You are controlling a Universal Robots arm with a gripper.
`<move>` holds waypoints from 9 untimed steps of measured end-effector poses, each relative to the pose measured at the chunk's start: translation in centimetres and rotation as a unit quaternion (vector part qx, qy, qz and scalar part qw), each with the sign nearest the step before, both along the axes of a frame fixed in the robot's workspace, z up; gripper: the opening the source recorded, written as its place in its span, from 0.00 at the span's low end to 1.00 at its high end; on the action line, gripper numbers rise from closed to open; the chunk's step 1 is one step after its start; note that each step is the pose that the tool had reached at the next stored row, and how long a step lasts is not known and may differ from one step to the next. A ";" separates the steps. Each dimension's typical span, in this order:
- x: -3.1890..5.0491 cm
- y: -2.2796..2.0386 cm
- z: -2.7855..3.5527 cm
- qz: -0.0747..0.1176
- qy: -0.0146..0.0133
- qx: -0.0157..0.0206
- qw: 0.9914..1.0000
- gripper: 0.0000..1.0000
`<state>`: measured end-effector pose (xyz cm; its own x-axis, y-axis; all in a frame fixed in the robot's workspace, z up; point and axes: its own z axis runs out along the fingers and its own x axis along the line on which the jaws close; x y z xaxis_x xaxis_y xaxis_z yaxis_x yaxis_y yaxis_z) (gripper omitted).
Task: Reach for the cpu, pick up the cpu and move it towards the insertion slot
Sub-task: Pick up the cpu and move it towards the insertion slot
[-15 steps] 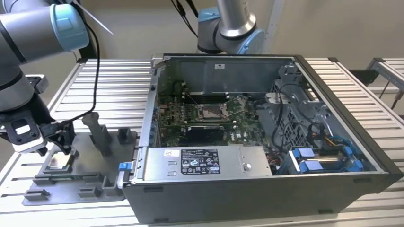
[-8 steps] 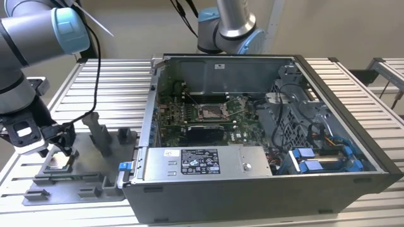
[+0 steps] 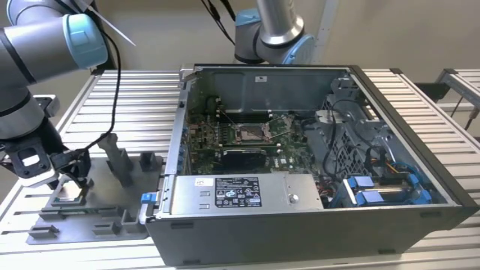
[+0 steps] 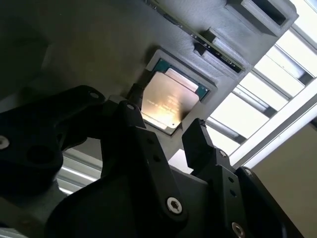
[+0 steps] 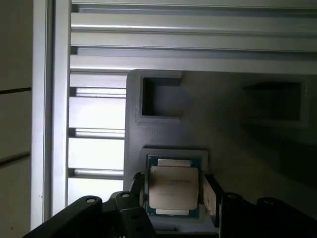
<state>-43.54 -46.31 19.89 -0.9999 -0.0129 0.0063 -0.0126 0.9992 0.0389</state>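
The cpu [image 3: 69, 193] lies flat, silvery face up, in a shallow square pocket of the grey fixture plate [image 3: 98, 216], at the lower left of the exterior view. The plate rests on the slatted metal table [image 3: 135, 95], on the exterior view's left of the open computer case [image 3: 420, 185].

The cpu is square, so no side reads as longer. In the first wrist view the cpu [image 5: 173, 187] sits with its edges square to the pocket walls. A thin green board border shows on two opposite sides of the metal lid.

The arm [image 3: 45, 45] comes down from the upper left of the exterior view and carries the gripper [image 3: 69, 179] directly over the pocket. In the first wrist view the gripper [image 5: 173, 191] is spread, with one of its black fingers [image 5: 139, 187] on each of the two remaining sides of the cpu and just beside its edges. Whether they touch cannot be told. The second wrist view shows the same straddle, with the gripper [image 4: 166, 113] around the cpu [image 4: 171, 101], which is seated in its pocket.

The insertion slot [image 3: 251, 132] is well apart from the cpu, on the board inside the case near the middle of the exterior view. It has a shiny frame and a dark centre. In front of it sits a silver box [image 3: 240, 194] with a white label.
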 end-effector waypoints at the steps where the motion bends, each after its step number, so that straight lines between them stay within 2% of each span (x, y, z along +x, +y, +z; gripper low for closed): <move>1: 0.00 -0.02 -0.09 0.000 0.000 0.000 1.000 1.00; 9: 0.00 -0.14 -0.83 0.000 0.000 0.000 1.000 1.00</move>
